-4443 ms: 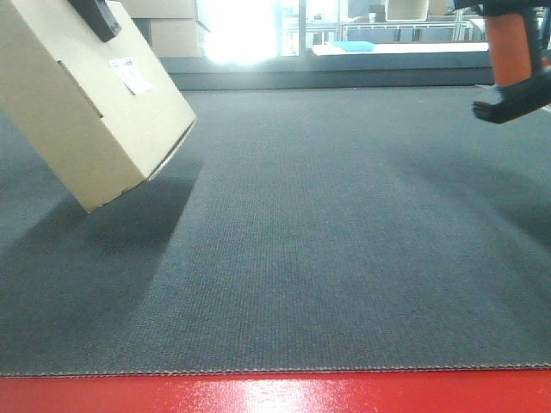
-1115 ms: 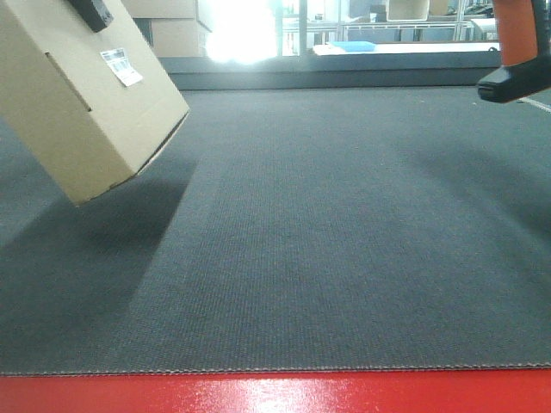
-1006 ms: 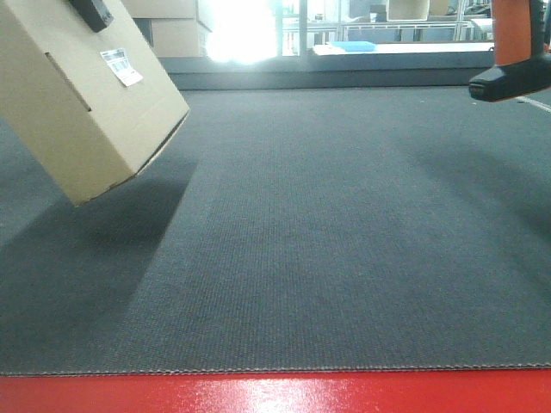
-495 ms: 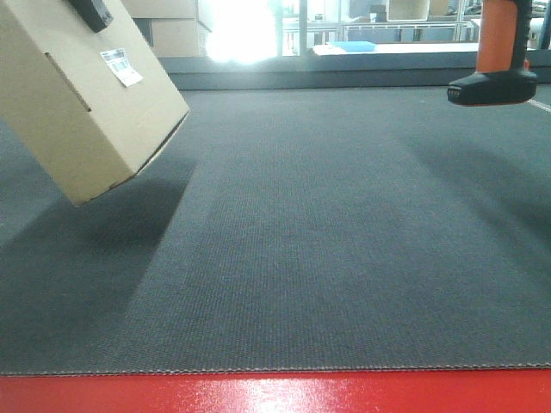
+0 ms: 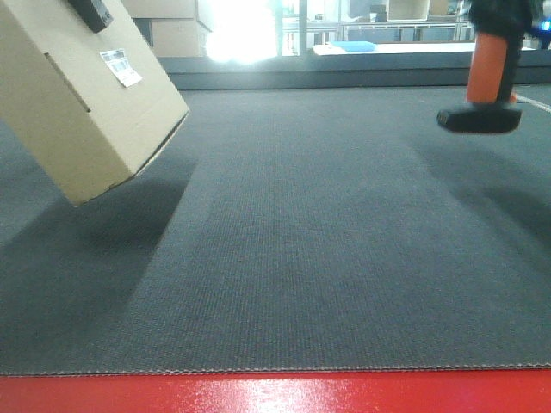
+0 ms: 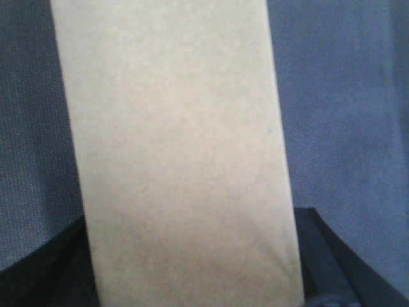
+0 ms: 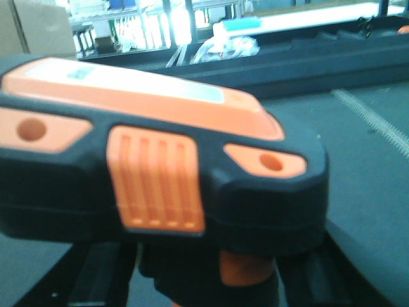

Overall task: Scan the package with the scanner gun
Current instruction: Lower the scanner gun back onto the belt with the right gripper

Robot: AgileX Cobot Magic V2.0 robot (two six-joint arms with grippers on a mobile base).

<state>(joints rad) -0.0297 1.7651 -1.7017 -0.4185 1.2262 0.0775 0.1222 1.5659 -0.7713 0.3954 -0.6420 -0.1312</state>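
Tan cardboard is hanging tilted over the tabletop's [image 5: 301,241] far left corner: that's the package [image 5: 77,103], with its white label [image 5: 120,67] facing up and to the right. The left tool [image 6: 192,268] is clamping it from both sides. Near the far right edge, the right tool [image 7: 204,281] is gripping the scanner gun [image 5: 486,82] by its orange handle, with the black base hovering above the surface.

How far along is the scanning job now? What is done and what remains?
Done: the package and the scanner gun are both lifted off the mat. In hand: the scanner gun hangs far to the right of the tilted package, not near it. Left: stand it on the mat and put the package down.
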